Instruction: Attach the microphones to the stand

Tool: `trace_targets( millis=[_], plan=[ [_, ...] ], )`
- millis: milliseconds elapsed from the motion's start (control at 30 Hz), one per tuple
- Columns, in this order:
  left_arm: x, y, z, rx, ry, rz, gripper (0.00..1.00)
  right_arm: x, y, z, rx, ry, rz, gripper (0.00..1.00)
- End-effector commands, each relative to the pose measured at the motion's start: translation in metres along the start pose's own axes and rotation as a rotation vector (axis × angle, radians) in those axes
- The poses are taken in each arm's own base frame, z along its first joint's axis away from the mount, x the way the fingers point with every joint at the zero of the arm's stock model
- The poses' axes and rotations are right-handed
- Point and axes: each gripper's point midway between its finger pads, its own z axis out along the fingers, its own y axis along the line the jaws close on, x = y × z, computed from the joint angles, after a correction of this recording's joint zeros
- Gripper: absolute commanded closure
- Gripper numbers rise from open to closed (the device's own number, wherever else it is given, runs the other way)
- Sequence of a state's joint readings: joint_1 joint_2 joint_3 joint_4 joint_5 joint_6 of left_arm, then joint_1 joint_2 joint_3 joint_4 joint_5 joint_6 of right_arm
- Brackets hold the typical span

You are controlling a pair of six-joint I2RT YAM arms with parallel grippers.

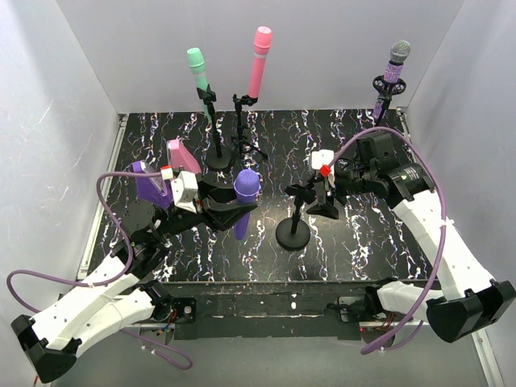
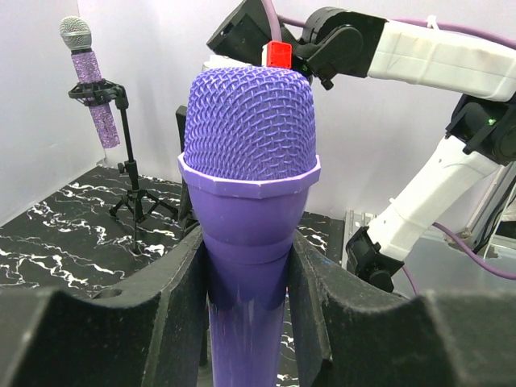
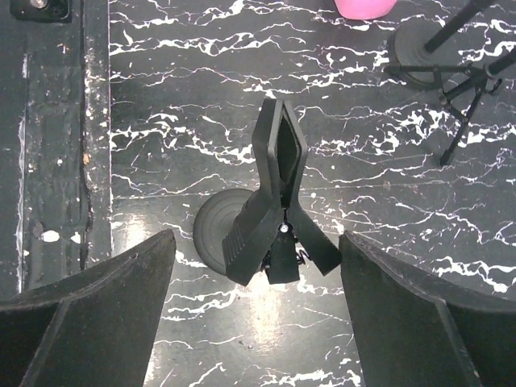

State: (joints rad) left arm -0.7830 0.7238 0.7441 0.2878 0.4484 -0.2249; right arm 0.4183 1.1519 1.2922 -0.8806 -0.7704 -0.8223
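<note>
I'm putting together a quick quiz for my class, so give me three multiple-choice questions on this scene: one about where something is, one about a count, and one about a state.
1. Where is the plain purple microphone?
A) clipped up at the back
B) in the left gripper
C) lying flat on the table

2. How many microphones sit on stands?
A) two
B) three
C) four

3. How is the right gripper?
A) shut tight, empty
B) shut on a cable
C) open, holding nothing

Answers:
1 B: its fingers clamp the handle.
2 B: the green, pink and glittery ones are clipped up.
3 C: its fingers stand wide apart either side of the empty clip.
</note>
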Motion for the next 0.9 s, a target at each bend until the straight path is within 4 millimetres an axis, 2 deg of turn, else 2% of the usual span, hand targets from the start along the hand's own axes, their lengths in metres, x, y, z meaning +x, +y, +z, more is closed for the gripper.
trace_targets(
  millis=[0,233,600,767,867],
  plan=[
    [-0.011,-0.004,-0.002,0.007,-0.029,0.011,1.00,-0.003,0.004,0.001,-0.072,-0.026,-0.082,0.12],
    [-0.011,-0.003,0.000,0.009,-0.032,0.012,1.00,-0.011,0.003,0.005,-0.147,-0.088,-0.048,0.14],
    [-0.017,0.007,0.022,0.015,-0.090,0.035,1.00,-0.003,0.002,0.012,-0.150,-0.091,0.000,0.28],
    [-0.013,0.016,0.041,0.020,-0.102,0.040,1.00,0.000,-0.002,0.013,-0.142,-0.074,0.003,0.44],
    [-0.005,0.027,0.053,0.006,-0.094,0.046,1.00,0.001,0.000,0.013,-0.156,-0.073,0.012,0.58]
  ],
)
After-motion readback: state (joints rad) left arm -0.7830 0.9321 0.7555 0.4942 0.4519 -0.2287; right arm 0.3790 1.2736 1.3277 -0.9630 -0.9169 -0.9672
